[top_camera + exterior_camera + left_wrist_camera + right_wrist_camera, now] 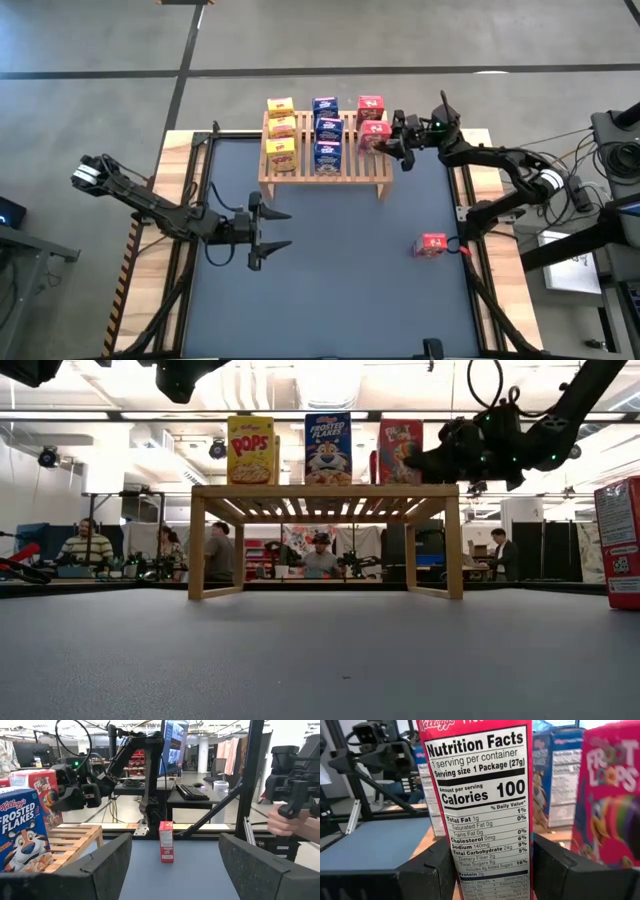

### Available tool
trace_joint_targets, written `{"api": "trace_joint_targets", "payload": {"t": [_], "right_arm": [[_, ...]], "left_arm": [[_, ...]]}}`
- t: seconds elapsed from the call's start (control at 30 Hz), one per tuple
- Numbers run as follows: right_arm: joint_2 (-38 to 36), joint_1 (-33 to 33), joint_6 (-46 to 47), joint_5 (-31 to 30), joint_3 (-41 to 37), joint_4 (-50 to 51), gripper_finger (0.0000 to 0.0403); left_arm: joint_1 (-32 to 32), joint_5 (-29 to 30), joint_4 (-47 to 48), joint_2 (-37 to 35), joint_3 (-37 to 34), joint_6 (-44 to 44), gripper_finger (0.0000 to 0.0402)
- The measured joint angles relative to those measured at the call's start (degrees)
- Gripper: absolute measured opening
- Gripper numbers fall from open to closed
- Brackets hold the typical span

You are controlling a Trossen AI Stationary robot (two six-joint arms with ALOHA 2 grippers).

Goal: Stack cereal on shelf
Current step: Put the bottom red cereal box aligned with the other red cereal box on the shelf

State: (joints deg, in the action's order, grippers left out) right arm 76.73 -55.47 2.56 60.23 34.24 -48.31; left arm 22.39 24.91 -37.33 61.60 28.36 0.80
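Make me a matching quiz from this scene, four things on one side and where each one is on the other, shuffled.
Things:
1. right gripper
2. left gripper
3. lone red box
4. yellow boxes

Places:
A. bare tabletop, near the right arm's base
B. left end of the wooden rack
C. right end of the rack, fingers closed on a red box
D. above the table's middle, fingers open, holding nothing

Pairs: 1-C, 2-D, 3-A, 4-B

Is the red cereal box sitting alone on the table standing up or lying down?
Standing up. The red box stands tall on its short end on the table, away from the rack.
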Motion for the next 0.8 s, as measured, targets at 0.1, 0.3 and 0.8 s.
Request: {"api": "trace_joint_targets", "payload": {"t": [0.1, 0.3, 0.8], "right_arm": [[1.13, -0.05, -0.95, -0.04, 0.00, 0.00, 0.0185], [3.03, -0.08, -2.65, -0.20, 0.00, -0.33, 0.0185], [3.96, -0.08, -2.56, -0.43, 0.22, -0.39, 0.0191]], "left_arm": [[0.00, 0.00, 0.06, 0.00, 0.00, -0.02, 0.0283], [0.00, 0.00, 0.23, 0.02, 0.00, -0.31, 0.0283], [0.00, 0.00, 0.82, 0.02, -0.02, -0.84, 0.0283]]}}
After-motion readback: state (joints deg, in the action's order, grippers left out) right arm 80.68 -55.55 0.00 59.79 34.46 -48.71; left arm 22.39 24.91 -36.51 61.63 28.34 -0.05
